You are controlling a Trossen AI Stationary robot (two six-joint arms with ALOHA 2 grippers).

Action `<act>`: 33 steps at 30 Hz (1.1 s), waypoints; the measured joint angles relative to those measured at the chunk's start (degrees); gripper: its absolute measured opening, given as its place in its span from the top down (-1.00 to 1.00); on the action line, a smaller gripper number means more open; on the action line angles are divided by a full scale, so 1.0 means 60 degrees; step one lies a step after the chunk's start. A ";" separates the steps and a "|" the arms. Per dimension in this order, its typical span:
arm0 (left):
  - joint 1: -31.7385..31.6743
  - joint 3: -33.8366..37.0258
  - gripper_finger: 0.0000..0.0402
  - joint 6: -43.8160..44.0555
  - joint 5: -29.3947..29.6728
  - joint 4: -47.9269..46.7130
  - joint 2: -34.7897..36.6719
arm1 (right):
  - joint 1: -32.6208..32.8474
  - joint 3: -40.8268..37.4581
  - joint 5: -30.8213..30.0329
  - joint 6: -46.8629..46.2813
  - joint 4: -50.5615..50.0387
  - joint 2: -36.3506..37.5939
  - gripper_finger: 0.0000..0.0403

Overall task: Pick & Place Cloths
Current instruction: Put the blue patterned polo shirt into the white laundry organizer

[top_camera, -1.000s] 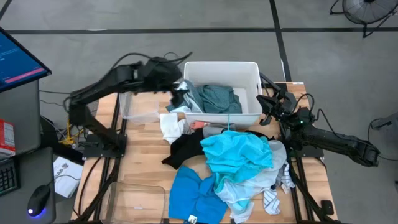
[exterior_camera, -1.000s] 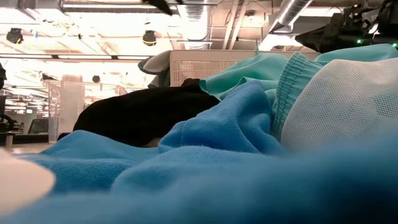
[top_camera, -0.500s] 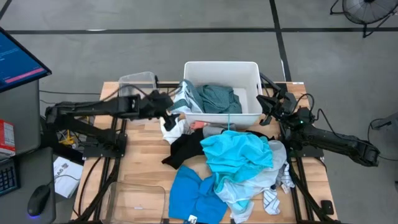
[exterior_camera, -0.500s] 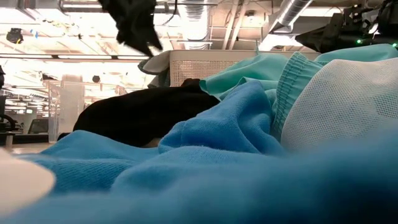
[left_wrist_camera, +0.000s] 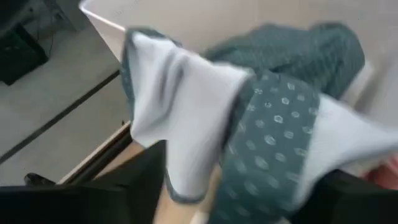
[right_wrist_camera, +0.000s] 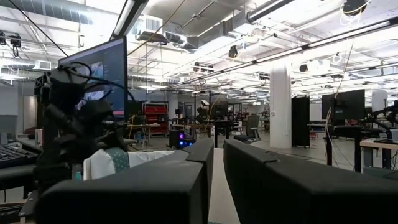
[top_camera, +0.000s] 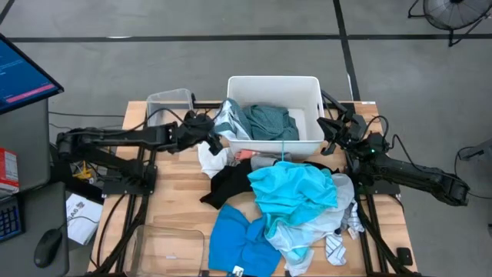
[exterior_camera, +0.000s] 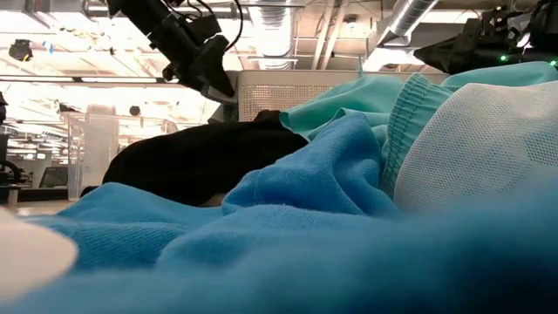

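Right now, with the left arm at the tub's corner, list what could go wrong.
1. The white and teal patterned cloth hangs over the white tub rim, right at the left gripper; a nudge or poor grip might drag it out onto the table.
2. The turquoise garment overlaps the black garment and bright blue garment, so one pick may pull several.
3. The right gripper waits beside the tub; the arms could crowd.

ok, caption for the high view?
Left gripper at the white-and-teal cloth draped over the white tub's rim; right gripper waits beside the tub.
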State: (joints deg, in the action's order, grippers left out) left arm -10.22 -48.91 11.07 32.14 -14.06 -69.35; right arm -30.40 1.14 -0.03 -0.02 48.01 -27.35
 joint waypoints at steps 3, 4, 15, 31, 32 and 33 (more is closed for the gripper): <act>-0.0018 -0.0303 0.48 0.0040 0.0010 0.0032 0.0155 | -0.0002 0.0001 0.0000 -0.0001 0.0000 0.0000 0.81; -0.0018 -0.0437 0.70 0.0042 -0.0005 0.0137 0.0239 | 0.0001 0.0001 0.0000 0.0001 0.0003 0.0001 0.81; -0.0575 -0.2426 1.00 -0.1782 0.0059 0.7276 0.0070 | 0.0001 0.0001 0.0000 -0.0001 0.0000 0.0000 0.81; -0.1195 -0.6092 1.00 0.0239 -0.3078 0.6624 -0.5583 | 0.0001 0.0001 0.0000 -0.0001 -0.0070 0.0003 0.81; -0.1198 -0.6157 1.00 0.0357 -0.3283 0.6508 -0.5772 | -0.0002 0.0001 0.0000 0.0002 -0.0073 0.0000 0.81; -0.1197 -0.6167 1.00 0.0417 -0.3465 0.6454 -0.5932 | 0.0001 -0.0002 0.0000 0.0002 -0.0073 0.0000 0.81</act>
State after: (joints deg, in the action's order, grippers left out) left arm -17.40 -85.92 13.57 11.35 24.66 -104.95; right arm -30.39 1.13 -0.03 -0.01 47.57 -27.35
